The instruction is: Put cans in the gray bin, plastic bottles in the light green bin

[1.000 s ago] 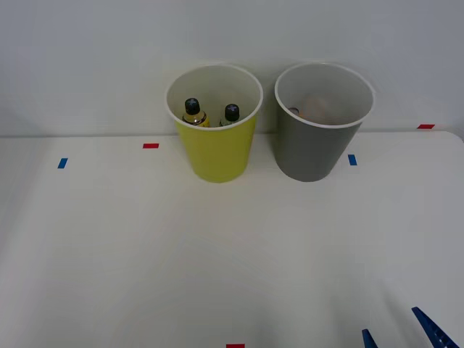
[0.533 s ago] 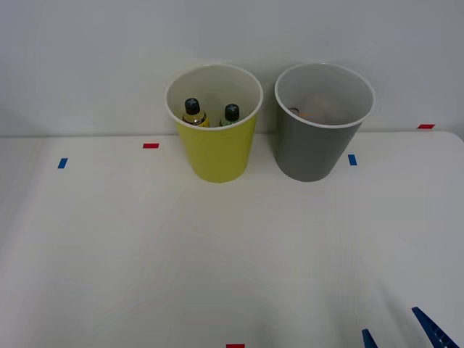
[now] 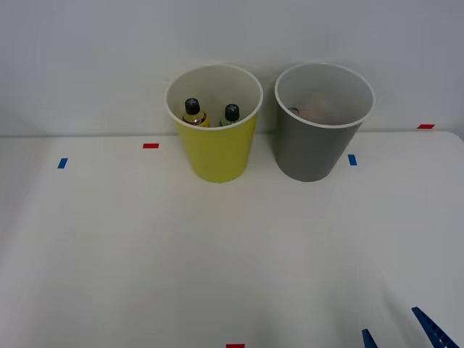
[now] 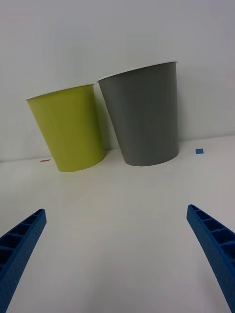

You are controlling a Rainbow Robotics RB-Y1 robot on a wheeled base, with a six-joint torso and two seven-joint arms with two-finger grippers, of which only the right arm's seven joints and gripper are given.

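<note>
**Sorting looks finished; the right arm rests low and empty**

Front view: the light green bin and the gray bin stand upright side by side at the far edge of the white table, close but apart, against a plain pale wall. Two plastic bottles with black ribbed caps stand inside the light green bin, one yellow and one greenish. Something pinkish lies in the gray bin, too dim to name. Nothing loose lies on the tabletop, so the task appears complete. The right gripper sits at the near right corner, well apart from both bins, its blue fingers spread with nothing between them. The best move now, as I judge it, is to keep the arm low and clear, since the light bins would tip easily if brushed. Small red and blue tape marks dot the table.

Right wrist view: the light green bin and gray bin appear from the side. The blue ribbed fingers stand wide apart and empty above the bare matte surface.
</note>
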